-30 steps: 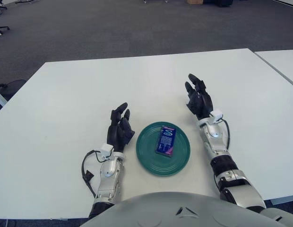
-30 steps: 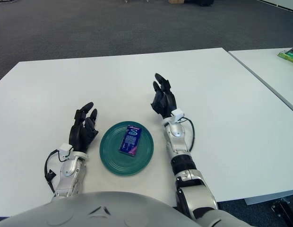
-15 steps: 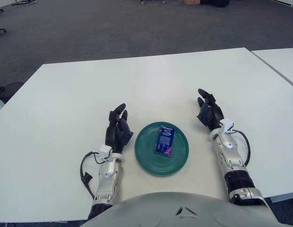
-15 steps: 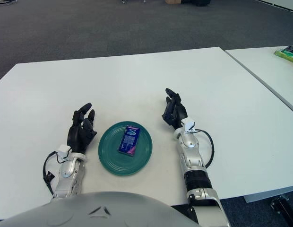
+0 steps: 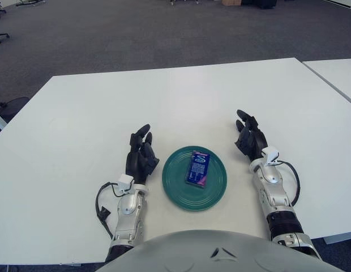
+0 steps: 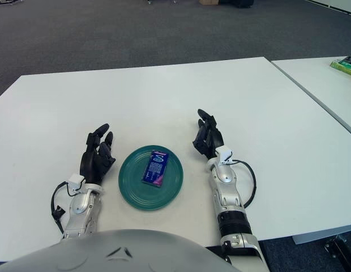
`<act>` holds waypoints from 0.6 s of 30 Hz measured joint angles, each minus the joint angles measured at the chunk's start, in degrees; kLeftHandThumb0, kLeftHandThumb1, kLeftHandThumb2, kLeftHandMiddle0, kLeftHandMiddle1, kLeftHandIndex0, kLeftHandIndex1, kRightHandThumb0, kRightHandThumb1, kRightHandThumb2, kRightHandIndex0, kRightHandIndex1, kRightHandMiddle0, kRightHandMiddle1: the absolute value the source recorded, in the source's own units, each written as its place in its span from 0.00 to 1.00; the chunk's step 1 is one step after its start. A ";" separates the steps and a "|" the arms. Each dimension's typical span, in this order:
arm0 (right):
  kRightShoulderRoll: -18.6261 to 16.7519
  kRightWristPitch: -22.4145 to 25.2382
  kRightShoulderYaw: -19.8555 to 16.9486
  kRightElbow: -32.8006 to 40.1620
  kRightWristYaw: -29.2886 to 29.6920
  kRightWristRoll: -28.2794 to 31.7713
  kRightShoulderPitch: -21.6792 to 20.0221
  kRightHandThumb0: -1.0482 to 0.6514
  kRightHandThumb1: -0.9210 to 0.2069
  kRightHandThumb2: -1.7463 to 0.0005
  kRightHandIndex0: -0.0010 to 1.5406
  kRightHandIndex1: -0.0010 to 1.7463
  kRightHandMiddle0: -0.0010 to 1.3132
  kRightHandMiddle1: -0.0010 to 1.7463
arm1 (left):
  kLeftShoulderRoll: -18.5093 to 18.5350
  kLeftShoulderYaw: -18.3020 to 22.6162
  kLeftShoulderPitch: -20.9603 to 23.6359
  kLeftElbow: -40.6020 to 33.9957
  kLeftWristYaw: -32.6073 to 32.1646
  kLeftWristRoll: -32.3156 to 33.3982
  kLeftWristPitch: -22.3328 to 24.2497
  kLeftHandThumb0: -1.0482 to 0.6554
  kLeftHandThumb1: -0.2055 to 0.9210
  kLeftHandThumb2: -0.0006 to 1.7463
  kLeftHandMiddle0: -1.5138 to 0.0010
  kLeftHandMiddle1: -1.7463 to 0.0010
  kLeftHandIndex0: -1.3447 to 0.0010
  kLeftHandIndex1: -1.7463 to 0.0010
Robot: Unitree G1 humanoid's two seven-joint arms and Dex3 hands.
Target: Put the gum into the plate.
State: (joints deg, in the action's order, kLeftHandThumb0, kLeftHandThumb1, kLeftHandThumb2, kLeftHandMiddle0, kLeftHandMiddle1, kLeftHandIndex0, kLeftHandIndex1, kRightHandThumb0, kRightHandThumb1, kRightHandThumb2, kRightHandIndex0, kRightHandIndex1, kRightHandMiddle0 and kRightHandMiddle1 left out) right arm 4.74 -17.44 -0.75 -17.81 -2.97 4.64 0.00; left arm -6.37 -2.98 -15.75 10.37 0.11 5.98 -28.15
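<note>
A blue pack of gum [image 5: 197, 168] with a purple edge lies flat in the middle of the round green plate [image 5: 176, 190] near the table's front edge. My right hand [image 5: 251, 137] is just right of the plate, palm toward it, fingers spread and holding nothing. On the other side of the plate is my left hand [image 5: 142, 154], also with relaxed fingers and nothing in them. Neither hand touches the plate or the gum.
The white table [image 5: 164, 102] stretches away behind the plate. A second white table [image 6: 328, 85] stands to the right across a narrow gap, with a green item [image 6: 345, 66] on it. Grey carpet lies beyond.
My right hand has drawn back from a raised spot beyond the plate's right side, down and toward me. The left hand, plate and gum have stayed put.
</note>
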 measured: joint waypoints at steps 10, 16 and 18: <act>-0.51 -0.95 0.84 0.08 -0.23 -1.94 1.22 0.16 0.00 0.35 0.06 0.00 0.00 0.19 | 0.05 0.45 -0.38 -0.81 -0.01 -1.01 0.81 0.13 1.00 0.53 0.81 1.00 1.00 0.60; -1.04 -1.13 1.63 0.72 0.38 -3.74 1.91 0.16 0.00 0.34 0.06 0.00 0.00 0.18 | 0.03 0.51 -0.39 -1.24 -0.19 -2.20 1.99 0.14 1.00 0.53 0.83 1.00 1.00 0.61; -1.19 -1.54 2.08 0.89 0.60 -4.28 2.34 0.16 0.00 0.34 0.06 0.00 0.00 0.18 | 0.02 0.50 -0.39 -1.37 -0.48 -2.51 2.30 0.14 1.00 0.53 0.83 1.00 1.00 0.62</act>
State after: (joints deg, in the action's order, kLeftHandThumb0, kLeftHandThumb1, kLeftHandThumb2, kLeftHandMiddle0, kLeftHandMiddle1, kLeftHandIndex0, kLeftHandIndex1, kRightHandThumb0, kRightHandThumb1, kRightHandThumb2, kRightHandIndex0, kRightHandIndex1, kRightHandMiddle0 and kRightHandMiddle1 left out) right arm 3.54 -18.99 1.34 -16.91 -2.37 0.36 2.34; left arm -6.34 -2.49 -16.14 9.00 -0.37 3.48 -25.85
